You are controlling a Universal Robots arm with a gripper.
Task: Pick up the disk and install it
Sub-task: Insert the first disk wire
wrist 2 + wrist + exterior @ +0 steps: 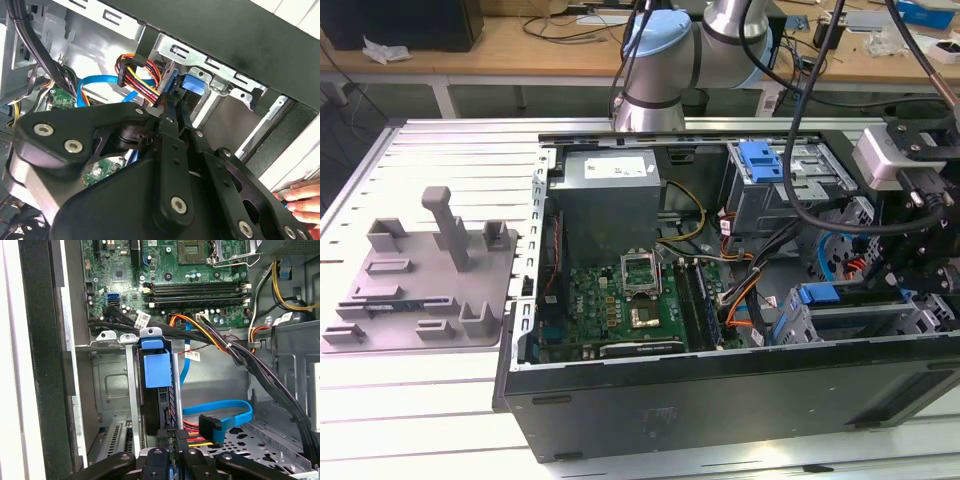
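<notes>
The arm (665,60) reaches from the far side of the bench (410,400) over the open computer case (720,400), its wrist low at the exterior view's right end. In the first wrist view, the gripper (172,452) points at the drive cage (115,385), jaws together on the edge of the disk (159,407), which stands on edge in the cage slot. A person's fingers (300,197) rest by the case wall.

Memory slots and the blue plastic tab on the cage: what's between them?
In the first wrist view, black cables and orange wires cross between memory slots and blue plastic tab.
</notes>
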